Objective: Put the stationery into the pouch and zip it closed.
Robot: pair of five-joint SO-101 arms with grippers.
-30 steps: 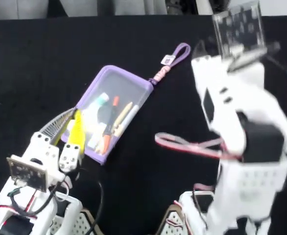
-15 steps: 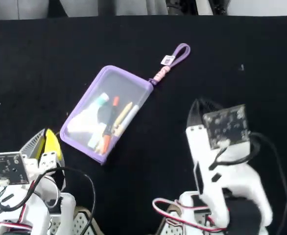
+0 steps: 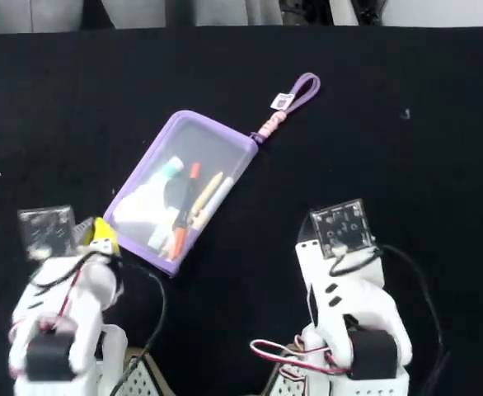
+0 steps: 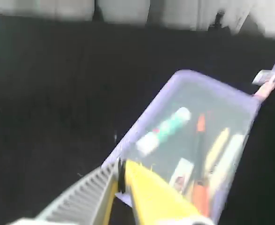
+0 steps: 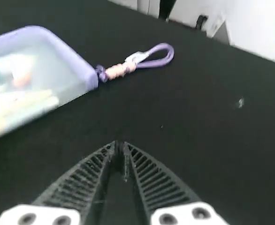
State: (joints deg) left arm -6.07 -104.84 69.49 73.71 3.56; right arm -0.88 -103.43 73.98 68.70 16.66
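- Pouch (image 3: 213, 132) — one, purple-edged with a clear face, lying flat and slantwise on the black table (image 3: 406, 165), left of centre in the high view.
- Stationery: all of it lies inside the pouch, seen through the clear face. About five pieces can be told apart: one white tube with a teal cap (image 3: 168, 170), one dark piece, one orange pen (image 3: 184, 216), one yellow pencil (image 3: 208, 186) and one white pen beside it.
- Strap (image 3: 300, 87): one purple loop on a pink cord, with a small tag, running out from the pouch's far corner and lying flat on the table.
- Arms: two, both white, at the near edge of the table.
- Left gripper (image 4: 121, 169): one grey finger and one yellow finger pressed together, holding nothing; the tip is at the pouch's near edge.
- Right gripper (image 5: 119, 149) — both ribbed fingers meet at the tip, holding nothing, over bare table and well apart from the pouch and strap.
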